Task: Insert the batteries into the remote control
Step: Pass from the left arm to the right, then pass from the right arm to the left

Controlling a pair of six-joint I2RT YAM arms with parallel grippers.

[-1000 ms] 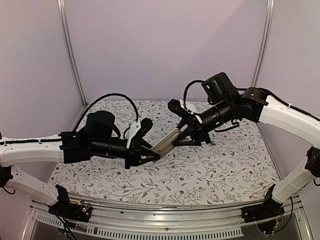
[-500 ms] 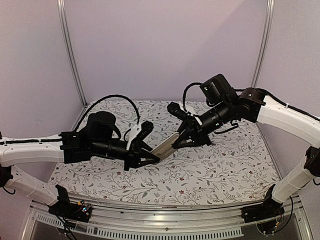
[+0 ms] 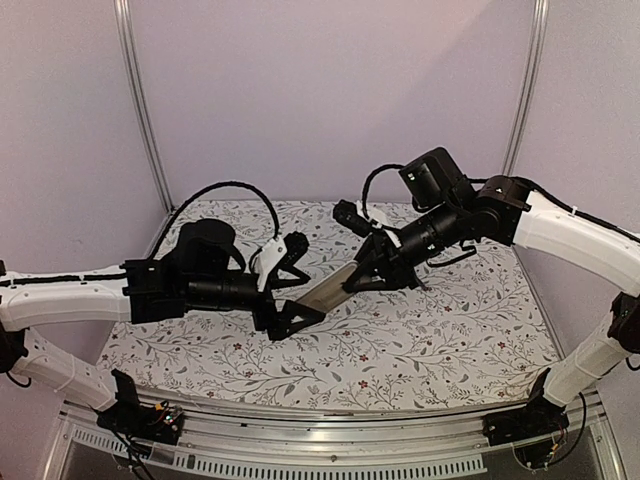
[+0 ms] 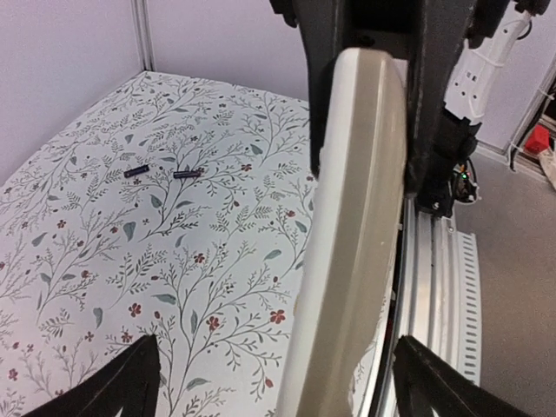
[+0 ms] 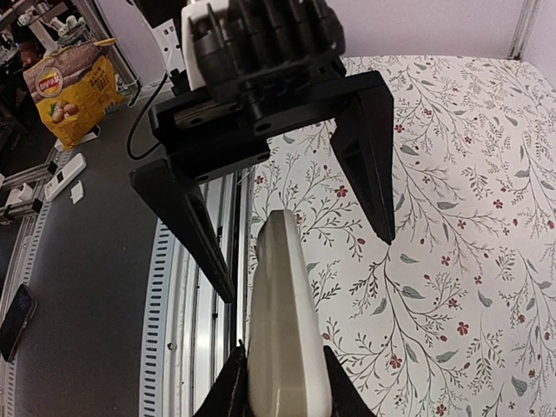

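Tan-grey back of the remote control (image 3: pixel 328 288) faces up and shows in all three views. The remote is held in the air above the counter (image 3: pixel 450 340), slanting, with its higher end toward the right arm and its lower end toward the left arm.

Right hand (image 3: pixel 365 278): narrow, clamped on the remote's higher end. The right wrist view shows both fingers pressed against the remote's long edges.

Left hand (image 3: pixel 300 283): wide. Its two fingers stand either side of the remote's free end. A gap shows on each side in both wrist views, so it makes no contact.

Batteries (image 4: pixel 135 172): two slim dark cylinders lying on the floral cloth of the counter, seen in the left wrist view. The second battery (image 4: pixel 187 174) lies just beside the first, nearly end to end, with a small gap between them. Both are well apart from the remote and from either hand. I cannot make them out in the top view.
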